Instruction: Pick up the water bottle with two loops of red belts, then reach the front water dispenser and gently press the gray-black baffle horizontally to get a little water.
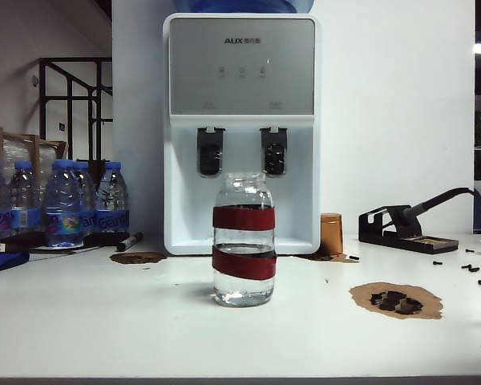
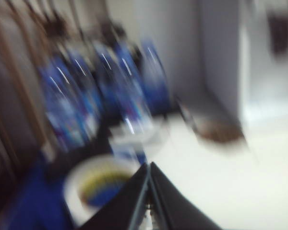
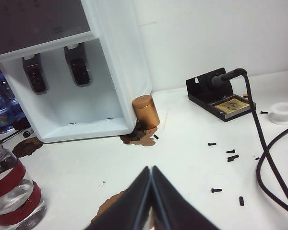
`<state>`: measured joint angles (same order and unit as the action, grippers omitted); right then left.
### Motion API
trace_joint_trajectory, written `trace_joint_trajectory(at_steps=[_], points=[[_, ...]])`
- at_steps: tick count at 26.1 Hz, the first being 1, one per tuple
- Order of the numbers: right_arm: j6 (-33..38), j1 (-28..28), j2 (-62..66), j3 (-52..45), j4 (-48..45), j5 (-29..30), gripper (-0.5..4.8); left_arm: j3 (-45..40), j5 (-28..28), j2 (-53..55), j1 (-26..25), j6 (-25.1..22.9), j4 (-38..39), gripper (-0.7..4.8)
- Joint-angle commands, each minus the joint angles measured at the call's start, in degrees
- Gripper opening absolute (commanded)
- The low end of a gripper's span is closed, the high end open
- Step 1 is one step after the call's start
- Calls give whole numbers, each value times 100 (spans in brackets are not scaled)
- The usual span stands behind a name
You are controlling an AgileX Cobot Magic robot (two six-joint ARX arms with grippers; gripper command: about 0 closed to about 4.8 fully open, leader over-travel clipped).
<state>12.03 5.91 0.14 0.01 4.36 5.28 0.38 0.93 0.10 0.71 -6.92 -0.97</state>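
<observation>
While the water bottle (image 1: 243, 239) stands untouched on the white surface (image 1: 104, 321), just in front of the water dispenser (image 1: 242, 128) and in line with its recessed bay, none of the task looks begun. Neither arm shows in the exterior view. The left gripper (image 2: 149, 165) appears only in its own blurred wrist view, jaws pressed together and holding nothing, off toward the cluster of blue-capped bottles (image 1: 60, 202) at the left of the surface. The right gripper (image 3: 151, 168) likewise has its jaws pressed together on nothing, hanging above the surface to the right of the water bottle, which shows at the edge of that view.

All steps remain, by my reading: spreading a pair of jaws, grasping the bottle, lifting it, carrying it to the dispenser, and pressing it gently and horizontally against the baffle (image 1: 210, 151), the left of the 2 gray-black levers.

As for containers, the water bottle is clear glass with a wide uncapped mouth and 2 dark red bands; it seems to hold some water already, though the level is hard to fix through the glass. The blue-capped plastic bottles look full and sealed. A copper-coloured canister (image 1: 330, 233) stands closed just beside the dispenser's right corner; its contents are hidden. A blue jug tops the dispenser, barely in view.
</observation>
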Motion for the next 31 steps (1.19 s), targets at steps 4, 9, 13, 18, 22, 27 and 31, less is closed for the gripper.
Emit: trace_joint_trajectory(at_steps=[4,9,13,18,22,27,31], points=[[0,9,-2,-22,-20,-15,0,247,-50,20,-4,-17,-1032,-5],[-11,9,-2,4,-20,83,-1,634,-114,37,-4,203,-1005,-5],[-9,9,-2,234,-11,118,-1,1379,-533,428,-4,595,-861,-5],[26,9,0,850,280,223,-2,2763,-1283,2081,-4,745,-848,-5],[105,20,0,1552,732,466,-2,3713,-2092,3526,-4,739,-831,-5],[144,72,2,2328,1147,684,-2,4358,-3220,5073,11,726,-850,-5],[142,72,44,2920,2028,1029,-2,4363,-3467,6011,42,393,-1272,-5]])
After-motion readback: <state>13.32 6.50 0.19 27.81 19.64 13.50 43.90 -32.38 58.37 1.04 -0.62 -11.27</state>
